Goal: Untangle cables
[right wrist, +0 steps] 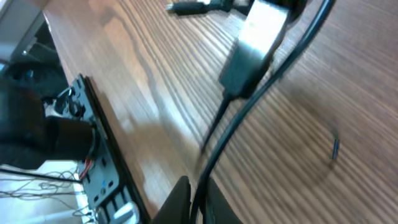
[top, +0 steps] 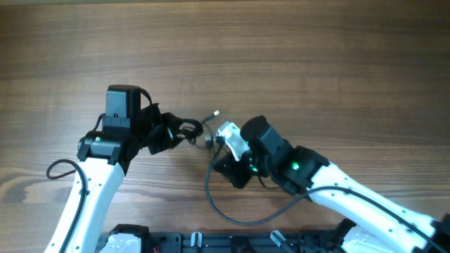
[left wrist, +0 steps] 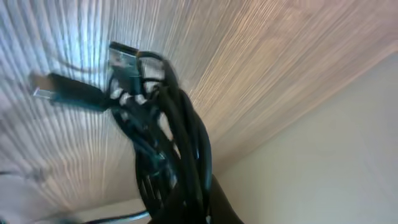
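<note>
While the left gripper [top: 166,133] presses its jaws shut on the knotted bundle of thin black cables [top: 188,128], seemingly to anchor it, the right gripper [right wrist: 196,205], just right of that bundle, pinches one black strand [right wrist: 261,93], likely to tug it free.

Black cables [left wrist: 168,137] on a brown, wood-grained table [top: 295,42].

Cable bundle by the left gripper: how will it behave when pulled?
Probably floppy: the cable bundle curves in loose loops. Likely light, the cords being thin. The plug ends could snag in the loops, tightening the knot.
</note>
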`<state>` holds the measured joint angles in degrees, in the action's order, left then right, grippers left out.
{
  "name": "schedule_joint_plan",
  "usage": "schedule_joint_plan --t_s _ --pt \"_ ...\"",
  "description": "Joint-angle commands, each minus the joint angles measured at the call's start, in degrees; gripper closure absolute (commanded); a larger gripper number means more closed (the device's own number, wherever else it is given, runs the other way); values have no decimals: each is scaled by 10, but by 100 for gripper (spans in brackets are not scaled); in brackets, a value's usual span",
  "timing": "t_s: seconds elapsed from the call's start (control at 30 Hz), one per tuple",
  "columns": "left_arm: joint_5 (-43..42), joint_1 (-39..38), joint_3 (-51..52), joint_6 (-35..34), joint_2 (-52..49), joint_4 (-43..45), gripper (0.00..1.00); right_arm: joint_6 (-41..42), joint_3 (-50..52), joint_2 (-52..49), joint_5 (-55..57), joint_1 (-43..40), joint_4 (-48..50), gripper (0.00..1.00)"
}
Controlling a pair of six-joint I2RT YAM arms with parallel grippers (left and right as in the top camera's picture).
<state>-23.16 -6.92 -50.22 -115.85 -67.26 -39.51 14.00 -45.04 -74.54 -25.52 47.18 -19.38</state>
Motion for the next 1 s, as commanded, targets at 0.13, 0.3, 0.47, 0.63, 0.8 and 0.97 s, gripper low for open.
schedule_joint_plan --t_s 0.13,0.3,0.47,0.63,0.8,0.97 --pt "27 0 -8 127 7 3 96 129 2 35 181 -2 -15 9" --pt "27 0 -8 261 7 2 96 254 2 35 182 -2 45 0" --pt "27 0 -8 303 7 2 96 527 2 32 89 -1 90 0" --pt "27 -1 -8 363 7 7 96 694 2 17 61 -1 147 0" --pt "4 -1 -8 377 7 10 96 861 2 -23 94 -1 156 1" --pt "3 -23 -8 377 7 12 96 916 2 -96 92 -1 211 24"
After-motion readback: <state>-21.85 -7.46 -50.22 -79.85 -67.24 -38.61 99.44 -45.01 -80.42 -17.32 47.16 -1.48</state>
